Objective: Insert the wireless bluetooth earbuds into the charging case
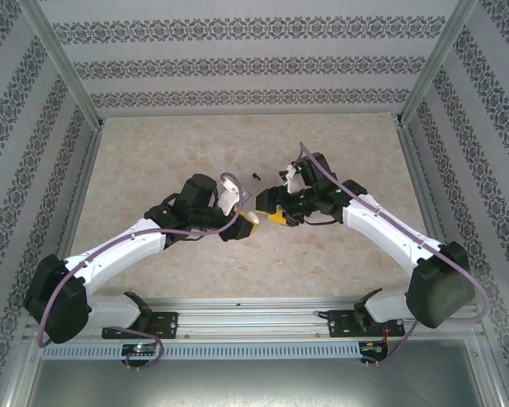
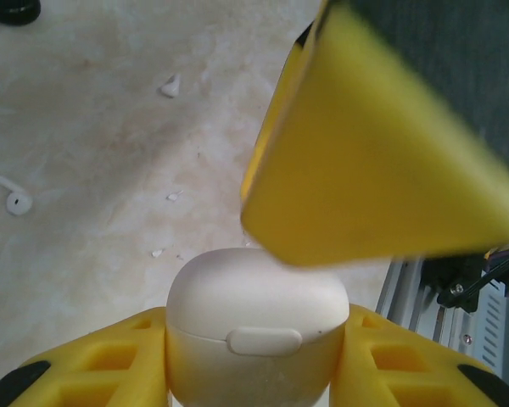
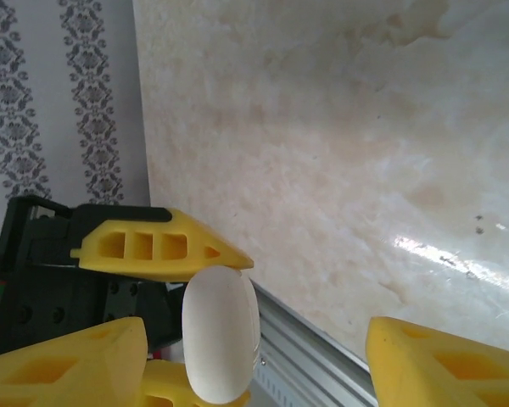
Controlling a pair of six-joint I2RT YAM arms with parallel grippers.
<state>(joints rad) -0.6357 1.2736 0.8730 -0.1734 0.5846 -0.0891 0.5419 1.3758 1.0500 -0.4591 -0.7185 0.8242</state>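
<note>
The charging case (image 2: 256, 335) is seen as a smooth, cream-white, rounded shell, its lid closed, with a small oblong tab at the seam. It is clamped between the yellow fingers of the left gripper (image 2: 256, 369) near the middle of the table (image 1: 153, 161). From the right wrist it is shown edge-on as a narrow oval. A stemmed earbud (image 2: 15, 200), white, is seen lying on the table beyond the case to its left. A second earbud (image 2: 170, 85), farther from the case, is too small to be made out clearly. The right gripper (image 3: 256, 352) is spread wide about the case. One finger (image 2: 373, 170) is blurred and looms over the lid, so contact cannot be judged. A small black item (image 1: 256, 175) lies farther from the case and cannot be identified.
</note>
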